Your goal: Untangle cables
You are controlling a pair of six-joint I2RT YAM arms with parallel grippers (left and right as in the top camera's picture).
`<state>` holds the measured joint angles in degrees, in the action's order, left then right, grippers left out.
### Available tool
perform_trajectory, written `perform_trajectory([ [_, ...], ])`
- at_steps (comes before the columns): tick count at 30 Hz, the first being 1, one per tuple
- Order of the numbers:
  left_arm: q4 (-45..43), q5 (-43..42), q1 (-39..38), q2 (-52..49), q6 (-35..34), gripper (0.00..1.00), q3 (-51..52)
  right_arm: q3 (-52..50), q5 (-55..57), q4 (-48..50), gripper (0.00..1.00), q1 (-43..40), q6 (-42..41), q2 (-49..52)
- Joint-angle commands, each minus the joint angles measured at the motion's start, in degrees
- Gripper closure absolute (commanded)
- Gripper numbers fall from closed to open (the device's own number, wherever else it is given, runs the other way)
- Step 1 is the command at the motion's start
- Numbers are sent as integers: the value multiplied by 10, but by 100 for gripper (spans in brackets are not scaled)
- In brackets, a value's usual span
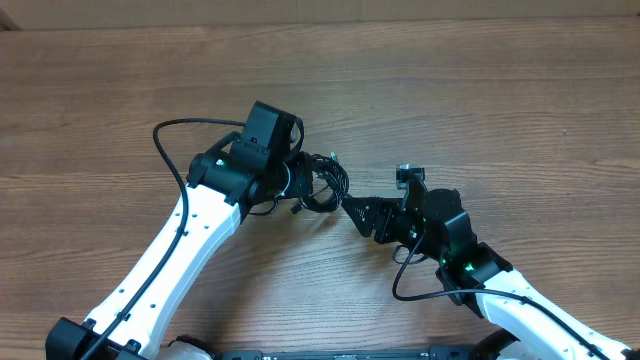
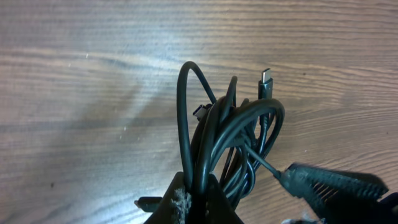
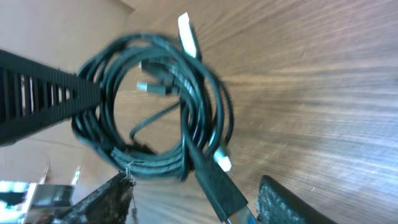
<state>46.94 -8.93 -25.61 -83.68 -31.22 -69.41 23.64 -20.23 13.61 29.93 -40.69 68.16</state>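
From my station this reads as a robotics lab bench. A plain wood-grain tabletop (image 1: 500,90) fills the overhead view from edge to edge. Two white-and-black arms, the left arm (image 1: 190,250) and the right arm (image 1: 530,310), rise from a dark base rail (image 1: 330,354) at the near edge. A black lead (image 1: 165,150) loops beside the left arm, and a green status light (image 1: 468,267) glows near the right arm's wrist. The work piece is a bundle of thin black cables (image 1: 325,185). Past the tabletop's edge, my right wrist camera shows a tan surface (image 3: 62,25), too blurred for me to identify.
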Motion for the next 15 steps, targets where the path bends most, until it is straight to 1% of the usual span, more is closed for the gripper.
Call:
perform_trajectory([
  [1,-10,-12,1,5,27,96,-11,4,-42,-3,43,-2,-45,0],
  [3,-10,-13,1,5,27,96,-11,4,-52,-1,49,-2,-58,0],
  [6,-6,-16,1,5,28,96,-11,4,-54,2,59,-2,-58,0],
  [7,-4,-16,1,5,28,96,-11,4,-54,2,62,-2,-58,0],
  [8,-3,-16,1,5,30,96,-11,4,-54,2,69,-2,-58,0],
  [11,-1,-16,1,5,30,96,-11,4,-54,3,79,-2,-58,0],
  [13,0,-16,1,5,32,96,-11,4,-59,10,81,-2,-58,0],
  [15,0,-22,0,5,49,96,-11,4,-71,23,82,-2,-58,0],
])
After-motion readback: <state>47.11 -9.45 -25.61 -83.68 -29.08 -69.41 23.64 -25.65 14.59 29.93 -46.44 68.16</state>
